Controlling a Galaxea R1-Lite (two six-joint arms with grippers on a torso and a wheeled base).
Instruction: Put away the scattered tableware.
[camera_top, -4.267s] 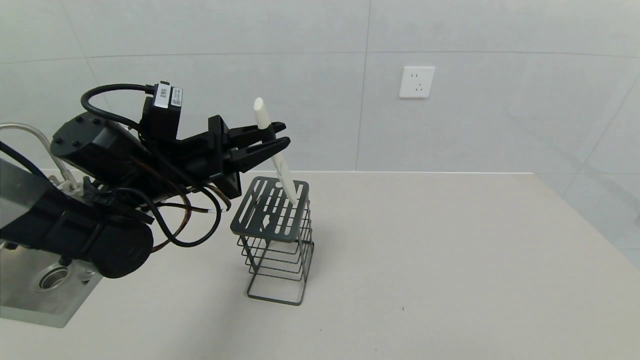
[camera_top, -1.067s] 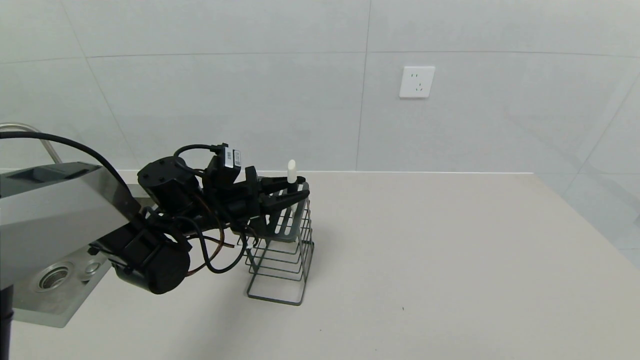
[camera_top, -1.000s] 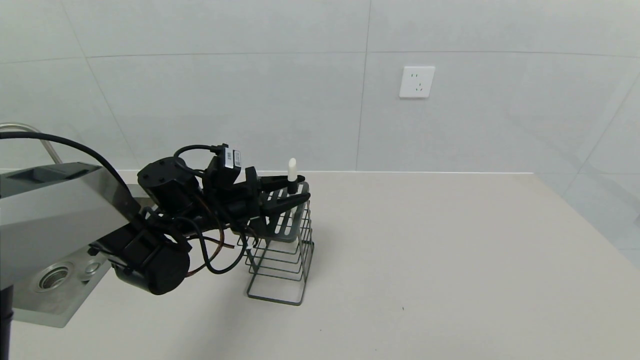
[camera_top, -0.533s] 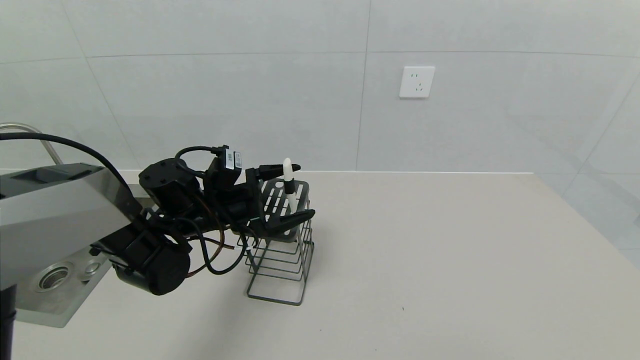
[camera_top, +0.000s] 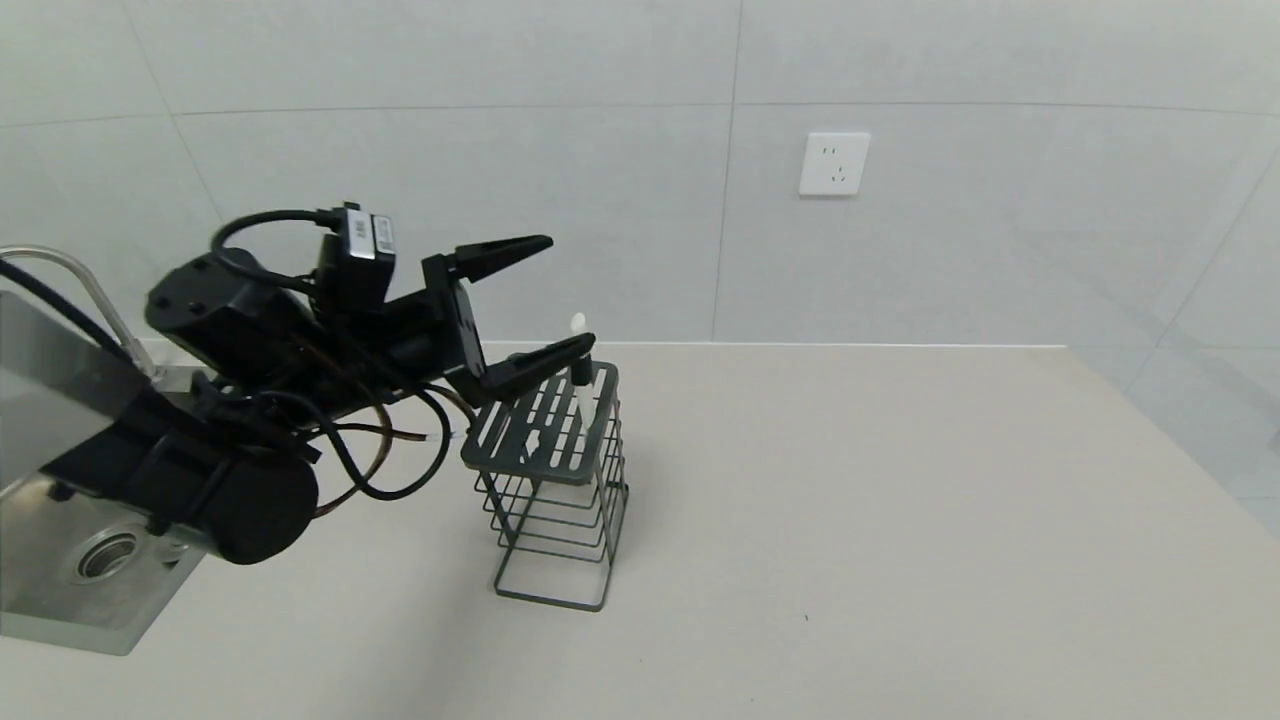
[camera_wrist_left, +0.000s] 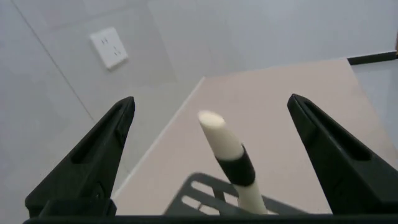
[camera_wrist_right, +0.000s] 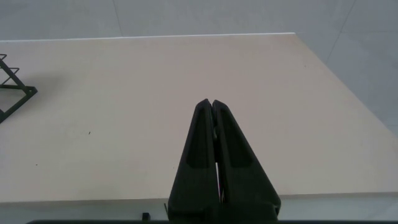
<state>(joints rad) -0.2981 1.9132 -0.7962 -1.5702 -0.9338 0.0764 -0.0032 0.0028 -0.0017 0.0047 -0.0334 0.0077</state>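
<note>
Countertop holds the rack; left gripper hovers above — fingers spread, clear of utensil.

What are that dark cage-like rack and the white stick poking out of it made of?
Rack: probably painted or coated metal; thin dark-grey wires and a slotted plate, matte. Utensil handle: smooth matte white with a black band, maybe plastic or ceramic.

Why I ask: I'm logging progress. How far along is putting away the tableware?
Done: the white utensil stands in a slot of the rack, touched by neither finger. In hand: nothing. The left end effector hangs open just above the rack, and the right end effector is shut over the counter. Left: probably just drawing the left arm clear. Whether more pieces lie out of view I cannot tell.
</note>
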